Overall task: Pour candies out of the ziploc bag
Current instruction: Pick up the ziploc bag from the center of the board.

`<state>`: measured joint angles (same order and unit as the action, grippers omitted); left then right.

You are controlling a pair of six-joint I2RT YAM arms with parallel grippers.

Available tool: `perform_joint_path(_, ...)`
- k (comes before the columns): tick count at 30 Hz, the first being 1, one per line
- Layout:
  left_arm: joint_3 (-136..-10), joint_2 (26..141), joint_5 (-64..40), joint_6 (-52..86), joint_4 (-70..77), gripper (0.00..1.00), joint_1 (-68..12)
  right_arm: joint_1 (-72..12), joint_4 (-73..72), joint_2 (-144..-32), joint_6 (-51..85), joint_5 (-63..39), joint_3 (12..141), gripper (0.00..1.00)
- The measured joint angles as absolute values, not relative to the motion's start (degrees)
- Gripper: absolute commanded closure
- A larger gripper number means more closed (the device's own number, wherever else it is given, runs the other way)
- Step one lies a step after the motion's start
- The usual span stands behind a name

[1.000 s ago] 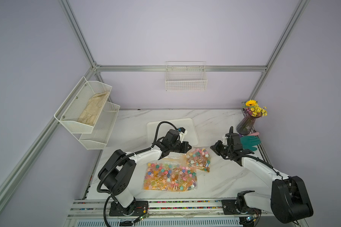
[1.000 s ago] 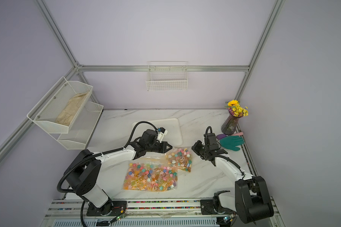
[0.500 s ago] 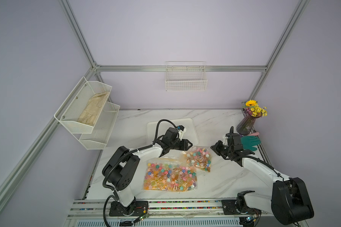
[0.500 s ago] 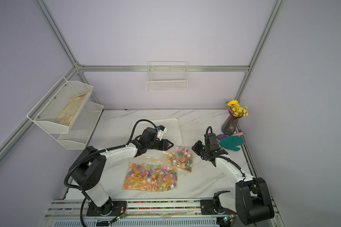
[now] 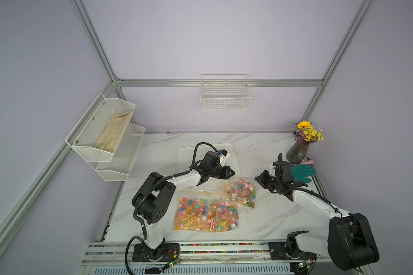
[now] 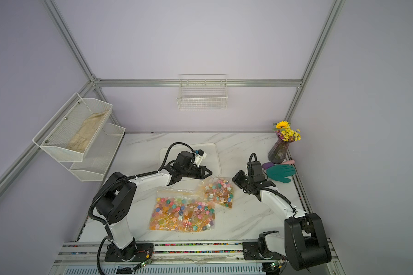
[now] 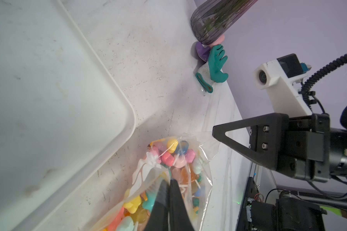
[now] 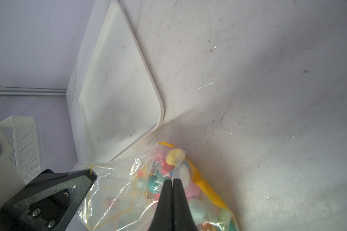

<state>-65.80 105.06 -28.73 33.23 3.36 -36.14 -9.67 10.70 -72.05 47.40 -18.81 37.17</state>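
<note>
Black left hand (image 5: 231, 172): your fingers are pressed together, pinching the clear film of the small ziploc bag (image 5: 241, 193) at its 11 o'clock corner.
Black right hand (image 5: 258, 179): it is also closed tight. A fold of the same bag's film is caught between its fingers (image 8: 165, 200), at the bag's 2 o'clock edge.
Small ziploc bag: it is held up between your two hands.
Candies (image 5: 240, 190): they are inside the small bag, a jumble of pink, yellow, teal and amber pieces on thin white sticks.
Large ziploc bag (image 5: 205, 214): it lies flat at 7 o'clock from the small one, touching it at the corner and filled with more of the same sweets.
White tray (image 5: 184, 159): you'll find it just beside the small bag at 12 o'clock, partly under your left wrist.
Teal glove (image 5: 302, 172): it lies near your right hand, at 3 o'clock.
Purple vase (image 5: 297, 152): it stands at 1 o'clock from your right hand and holds yellow flowers.
</note>
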Motion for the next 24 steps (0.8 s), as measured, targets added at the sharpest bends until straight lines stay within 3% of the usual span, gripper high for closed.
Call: perform_joint_path(24,-70.02,98.65,-25.06,28.77,-5.69,1.0,-35.16,-9.67,11.2,-70.7,46.35,-18.76,40.93,1.0)
